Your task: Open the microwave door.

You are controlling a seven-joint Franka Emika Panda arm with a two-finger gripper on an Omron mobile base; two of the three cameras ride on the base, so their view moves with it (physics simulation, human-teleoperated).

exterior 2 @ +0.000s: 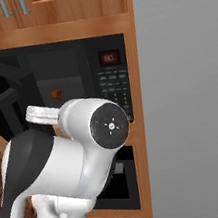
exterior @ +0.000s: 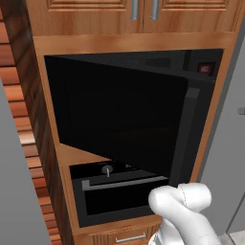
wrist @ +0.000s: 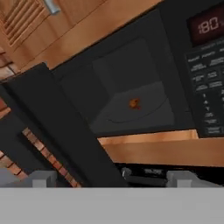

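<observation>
The microwave door (exterior: 119, 110) is a large glossy black panel that stands swung out to the left, with its vertical bar handle (exterior: 184, 136) on the free right edge. The same microwave door (exterior 2: 9, 106) leaves the dark cavity (wrist: 131, 92) uncovered, and a small orange item (wrist: 134, 103) lies on the cavity floor. My gripper (wrist: 113, 179) faces the cavity from just outside it. Its fingertips (wrist: 41, 178) stand wide apart, open, with the door's lower edge (wrist: 65, 131) running down between them. The control panel (wrist: 205, 74) with a red display sits to the right.
Below the microwave is a smaller black oven (exterior: 119, 191) with a knob and a horizontal grey handle. Wooden cabinet doors (exterior: 143, 9) hang above, and a drawer (exterior: 129, 237) lies beneath. A grey fridge side (exterior 2: 189, 92) stands right and a brick wall (exterior: 14, 95) left.
</observation>
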